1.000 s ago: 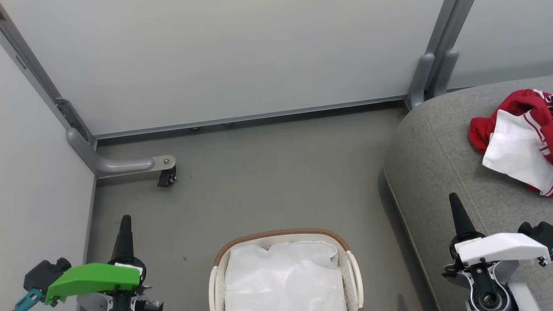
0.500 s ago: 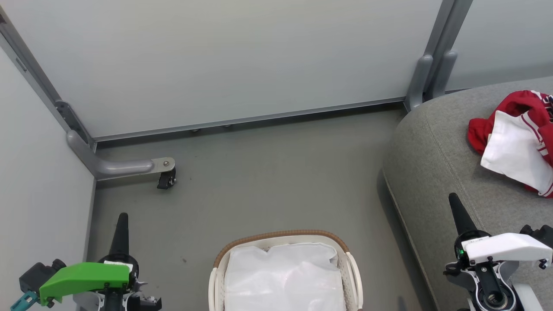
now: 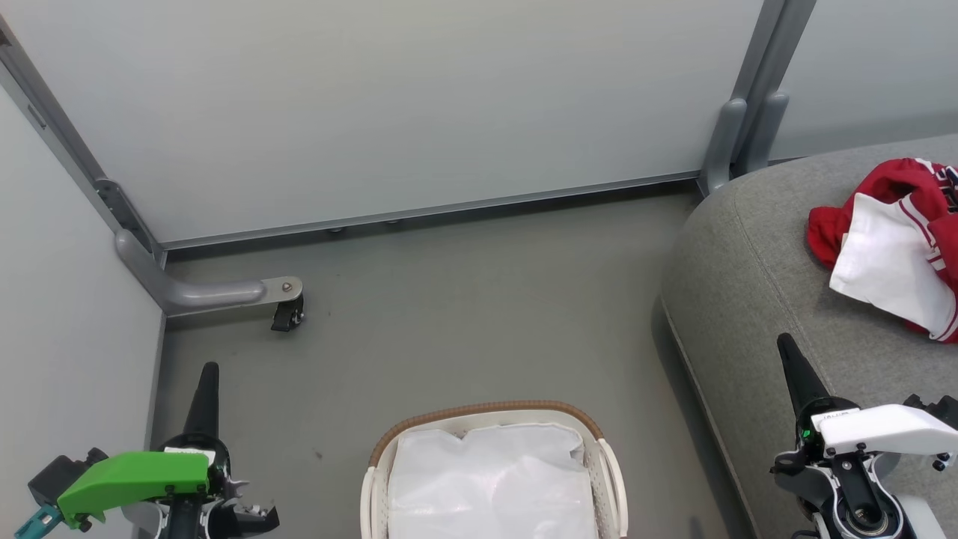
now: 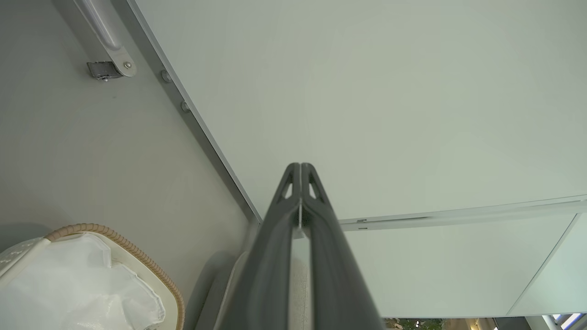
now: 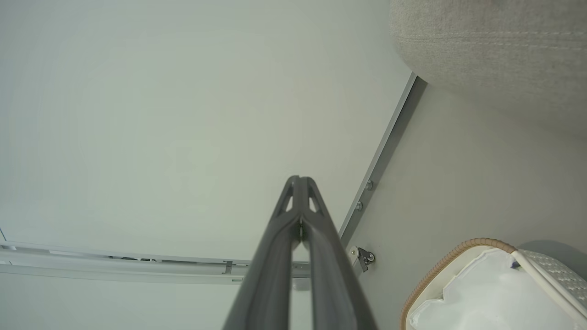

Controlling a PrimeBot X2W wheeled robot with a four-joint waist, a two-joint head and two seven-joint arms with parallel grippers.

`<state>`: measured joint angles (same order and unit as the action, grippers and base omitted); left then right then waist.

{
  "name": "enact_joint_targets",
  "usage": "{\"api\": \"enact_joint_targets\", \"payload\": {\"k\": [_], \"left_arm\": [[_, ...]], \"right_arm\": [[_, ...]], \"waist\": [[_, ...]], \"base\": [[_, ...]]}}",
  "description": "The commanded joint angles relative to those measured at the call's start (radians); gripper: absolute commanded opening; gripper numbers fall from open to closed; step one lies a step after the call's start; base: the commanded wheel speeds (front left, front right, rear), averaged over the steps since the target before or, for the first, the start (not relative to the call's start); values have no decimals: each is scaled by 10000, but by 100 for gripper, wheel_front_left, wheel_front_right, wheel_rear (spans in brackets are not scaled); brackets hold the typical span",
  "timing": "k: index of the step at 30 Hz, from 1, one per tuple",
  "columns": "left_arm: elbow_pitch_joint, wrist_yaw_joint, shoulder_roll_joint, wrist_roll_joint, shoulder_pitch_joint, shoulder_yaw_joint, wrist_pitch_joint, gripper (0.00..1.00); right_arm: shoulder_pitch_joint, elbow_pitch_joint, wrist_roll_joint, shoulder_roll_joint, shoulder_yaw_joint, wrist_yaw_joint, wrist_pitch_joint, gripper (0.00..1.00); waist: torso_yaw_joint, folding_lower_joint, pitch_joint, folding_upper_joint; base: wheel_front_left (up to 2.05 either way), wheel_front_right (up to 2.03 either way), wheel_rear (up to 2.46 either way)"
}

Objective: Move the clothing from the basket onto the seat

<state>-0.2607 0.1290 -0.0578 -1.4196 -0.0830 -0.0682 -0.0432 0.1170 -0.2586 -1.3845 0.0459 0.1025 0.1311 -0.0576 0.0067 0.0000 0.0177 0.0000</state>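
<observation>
The red clothing (image 3: 894,228), with striped trim and its white inside showing, lies crumpled on the grey seat (image 3: 756,284) at the right. On the floor at the bottom middle stands the white basket (image 3: 490,415) with its brown woven rim; inside it I see its white liner. My left gripper (image 3: 207,368) is shut and holds nothing, to the left of the basket. My right gripper (image 3: 786,340) is shut too, over the seat's front edge, below the clothing. The basket (image 4: 133,250) and the seat (image 5: 486,46) also appear in the wrist views.
Grey partition panels (image 3: 419,97) close off the back and the left. A panel foot with a small black caster (image 3: 287,313) juts onto the floor at the left. Another grey post (image 3: 737,127) stands by the seat's far corner.
The left gripper has risen a little toward the upper left of the head view. The right gripper has barely moved. The whole picture has shifted slightly.
</observation>
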Motion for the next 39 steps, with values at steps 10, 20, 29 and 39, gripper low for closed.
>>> {"api": "enact_joint_targets", "payload": {"k": [10,20,29,39], "left_arm": [[124,26,-72,-895,-240,-170,-272,0],[156,29,-61,-1548,-290,-264,-461,0],[179,31,-49,-2088,-314,-360,-639,0],[171,32,-30,-2043,-308,-374,-649,0]], "right_arm": [[-85,117,-1008,66,73,-5,-265,0],[-111,139,-1723,69,108,-6,-454,0],[-138,164,-2330,70,138,-5,-599,0],[-138,159,-2296,70,133,-5,-603,0]], "waist": [[-25,0,-54,0],[-47,0,-102,0],[-67,0,-145,0],[-67,0,-146,0]], "base": [[0,0,0],[0,0,0],[0,0,0],[0,0,0]]}}
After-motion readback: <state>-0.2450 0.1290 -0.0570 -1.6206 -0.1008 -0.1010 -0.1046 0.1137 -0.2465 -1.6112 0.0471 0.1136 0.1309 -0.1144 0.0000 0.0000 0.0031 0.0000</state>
